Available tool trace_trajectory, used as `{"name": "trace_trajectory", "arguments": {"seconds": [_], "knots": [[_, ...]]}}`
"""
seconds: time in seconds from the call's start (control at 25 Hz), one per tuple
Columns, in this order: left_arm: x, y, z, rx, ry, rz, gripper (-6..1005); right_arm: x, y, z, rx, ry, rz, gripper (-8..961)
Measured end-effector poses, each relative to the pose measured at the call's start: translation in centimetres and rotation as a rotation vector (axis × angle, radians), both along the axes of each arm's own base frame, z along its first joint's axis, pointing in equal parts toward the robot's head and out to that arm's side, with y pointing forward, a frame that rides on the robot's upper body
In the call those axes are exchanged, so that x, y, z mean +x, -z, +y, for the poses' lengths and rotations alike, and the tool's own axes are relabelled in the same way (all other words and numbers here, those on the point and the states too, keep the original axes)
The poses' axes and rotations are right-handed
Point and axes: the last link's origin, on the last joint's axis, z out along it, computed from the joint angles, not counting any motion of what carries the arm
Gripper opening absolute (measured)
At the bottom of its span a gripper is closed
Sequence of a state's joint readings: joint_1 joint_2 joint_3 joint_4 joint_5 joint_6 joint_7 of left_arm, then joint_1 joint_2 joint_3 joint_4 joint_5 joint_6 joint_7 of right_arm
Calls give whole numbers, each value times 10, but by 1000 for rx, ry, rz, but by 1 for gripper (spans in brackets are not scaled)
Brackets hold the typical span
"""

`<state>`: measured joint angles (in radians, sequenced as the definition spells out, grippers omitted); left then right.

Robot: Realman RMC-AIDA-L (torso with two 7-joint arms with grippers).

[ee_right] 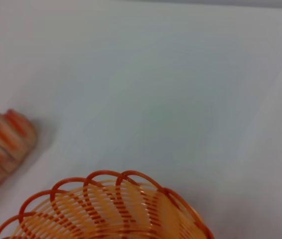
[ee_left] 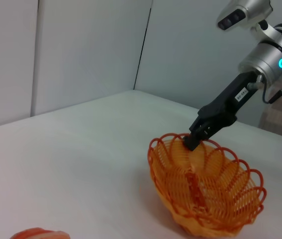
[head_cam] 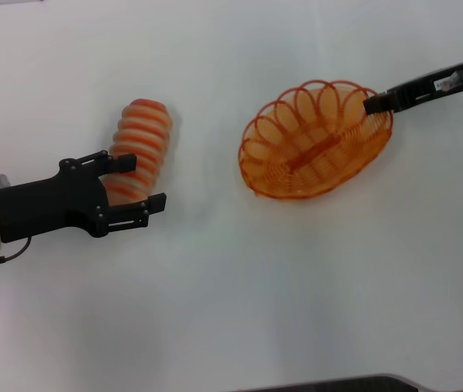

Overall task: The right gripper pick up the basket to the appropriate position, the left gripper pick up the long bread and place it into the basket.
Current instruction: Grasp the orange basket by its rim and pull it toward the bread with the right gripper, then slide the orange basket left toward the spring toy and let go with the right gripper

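The right gripper [head_cam: 371, 104] is pinched onto the far right rim of the basket [head_cam: 317, 140], and from the side the basket looks tipped, its gripped edge raised while the near edge sits low toward the white table [head_cam: 231, 310]. So the basket seems to be mid-placement, held roughly centre-right. Over on the left, the long bread [head_cam: 137, 147] lies on the table, well apart from the basket, angled with one rounded end pointing far and the other toward the robot. The left gripper [head_cam: 137, 184] has its fingers spread wide, hovering above the near end of the loaf without squeezing it yet as far as I can see. To do this well, I'd say the right arm should settle the basket flat and steady it, keeping the open bowl facing up. The left claw would do better to slide farther along toward the loaf's middle before closing, gripping across the ridges, since a grasp at the very end would likely let the bread droop or swing. A gentle squeeze seems wise; it looks soft.
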<state>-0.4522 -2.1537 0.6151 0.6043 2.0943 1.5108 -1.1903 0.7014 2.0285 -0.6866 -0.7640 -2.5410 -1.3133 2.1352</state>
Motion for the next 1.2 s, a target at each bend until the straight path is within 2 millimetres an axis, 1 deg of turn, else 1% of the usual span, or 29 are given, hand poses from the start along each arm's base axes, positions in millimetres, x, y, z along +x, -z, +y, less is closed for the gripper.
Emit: {"name": "trace_trajectory", "arguments": {"seconds": [0.32, 0.48, 0.76, 0.8, 0.92, 1.0, 1.2], "knots": [[0, -1, -1, 15, 12, 0, 842, -10, -17, -3, 21, 56, 189, 89], [-1, -3, 1, 33, 15, 0, 843, -12, -18, -7, 9, 108, 237, 89], [0, -5, 2, 67, 51, 10, 843, -10, -10, -10, -7, 216, 260, 90], [0, -6, 3, 71, 56, 13, 842, -8, -5, -10, -18, 265, 254, 90], [1, -8, 5, 77, 67, 20, 842, -6, -2, -10, -21, 294, 242, 90], [1, -8, 6, 82, 73, 25, 842, -5, 6, -8, -15, 336, 214, 90], [2, -9, 7, 89, 79, 32, 843, -7, 11, -2, 15, 361, 200, 87]]}}
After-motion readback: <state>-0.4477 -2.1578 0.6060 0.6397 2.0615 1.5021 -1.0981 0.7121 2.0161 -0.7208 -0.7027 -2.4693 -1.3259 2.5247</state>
